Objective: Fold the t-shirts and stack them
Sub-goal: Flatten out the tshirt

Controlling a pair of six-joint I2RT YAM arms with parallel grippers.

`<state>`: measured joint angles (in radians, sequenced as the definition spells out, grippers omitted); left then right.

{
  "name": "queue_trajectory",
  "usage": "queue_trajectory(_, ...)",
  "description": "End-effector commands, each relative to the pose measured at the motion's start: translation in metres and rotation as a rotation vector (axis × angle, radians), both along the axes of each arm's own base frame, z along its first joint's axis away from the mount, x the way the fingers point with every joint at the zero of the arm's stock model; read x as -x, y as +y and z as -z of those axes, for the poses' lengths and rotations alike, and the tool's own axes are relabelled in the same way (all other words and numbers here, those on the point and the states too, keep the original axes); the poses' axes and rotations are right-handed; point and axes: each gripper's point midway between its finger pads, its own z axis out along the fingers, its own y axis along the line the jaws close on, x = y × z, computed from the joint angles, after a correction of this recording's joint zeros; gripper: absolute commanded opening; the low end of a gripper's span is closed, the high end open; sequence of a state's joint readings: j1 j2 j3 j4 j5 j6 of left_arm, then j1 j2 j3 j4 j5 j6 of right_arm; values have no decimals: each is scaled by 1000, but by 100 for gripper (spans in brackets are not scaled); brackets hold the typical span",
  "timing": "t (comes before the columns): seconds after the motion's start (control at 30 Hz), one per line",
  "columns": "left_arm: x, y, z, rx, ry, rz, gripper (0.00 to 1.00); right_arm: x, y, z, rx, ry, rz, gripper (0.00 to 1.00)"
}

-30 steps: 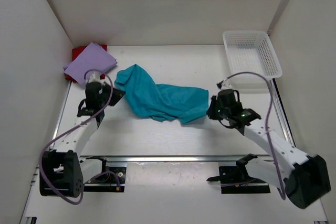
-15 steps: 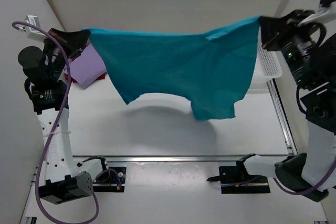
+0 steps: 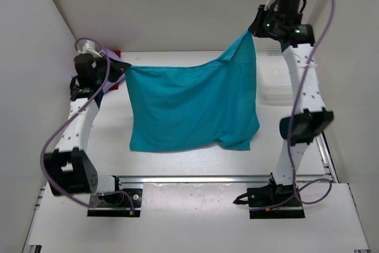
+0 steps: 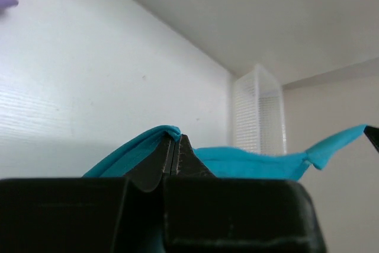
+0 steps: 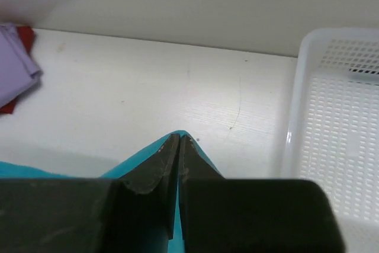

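A teal t-shirt (image 3: 192,108) hangs spread between both arms above the table, its lower edge near the table surface. My left gripper (image 3: 122,68) is shut on the shirt's upper left corner; the cloth shows at the fingertips in the left wrist view (image 4: 175,136). My right gripper (image 3: 251,31) is shut on the upper right corner, held higher; the teal cloth (image 5: 142,161) shows around its fingertips (image 5: 180,138). A folded lilac t-shirt (image 3: 109,57) lies on a red one at the back left, mostly hidden by the left arm.
A white plastic basket (image 3: 273,78) stands at the back right, behind the right arm, and shows in the right wrist view (image 5: 337,117). White walls enclose the table on three sides. The arm bases (image 3: 112,197) sit at the near edge.
The shirt was lifted from a heap on the table and spread in the air. Since half a second ago both grippers moved inward and the left one lower; the shirt hangs narrower and lower.
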<state>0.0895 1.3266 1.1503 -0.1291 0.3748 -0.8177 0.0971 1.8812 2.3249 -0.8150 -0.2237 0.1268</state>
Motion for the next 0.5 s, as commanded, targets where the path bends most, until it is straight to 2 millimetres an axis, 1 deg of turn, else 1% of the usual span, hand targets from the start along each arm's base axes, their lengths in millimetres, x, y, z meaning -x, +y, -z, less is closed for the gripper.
queue_trajectory(0.0,-34,-4,-1,-36,-26,-26,0,-26,-8,-29,-2,-113,-13,0)
queue_trajectory(0.03,-49,-10,-7,-40,-36,-16,0,-40,-9,-33,-34,-150,-4,0)
queue_trajectory(0.07,-66,-11,-18,-50,-46,-20,0,-50,-10,-44,-85,-193,0,0)
queue_trajectory(0.1,-71,-13,-24,-57,-44,-11,0,-52,-14,-55,-108,-225,10,1)
queue_trajectory(0.13,-83,-13,-49,-54,-86,-14,0,-58,-17,-78,-143,-306,15,0)
queue_trajectory(0.17,-89,-9,-75,-47,-135,-16,0,-57,-18,-104,-163,-392,18,0)
queue_trajectory(0.2,-92,-2,-86,-26,-154,-26,0,-48,-23,-137,-170,-499,27,0)
queue_trajectory(0.23,-96,4,-113,1,-209,-33,0,-45,-24,-146,-177,-525,27,0)
queue_trajectory(0.27,-97,9,-133,10,-251,-41,0,-32,-30,-171,-180,-598,36,0)
queue_trajectory(0.3,-97,14,-148,23,-282,-47,0,-16,-34,-196,-181,-670,43,0)
queue_trajectory(0.33,-96,16,-159,30,-306,-50,0,-9,-32,-205,-185,-692,34,0)
queue_trajectory(0.37,-93,20,-169,26,-331,-63,0,4,-32,-220,-183,-731,24,0)
queue_trajectory(0.4,-90,25,-177,25,-346,-80,0,13,-30,-226,-184,-738,9,0)
queue_trajectory(0.43,-87,28,-181,24,-361,-81,0,12,-43,-219,-159,-715,36,0)
queue_trajectory(0.47,-83,30,-184,27,-377,-84,0,19,-39,-220,-146,-708,32,0)
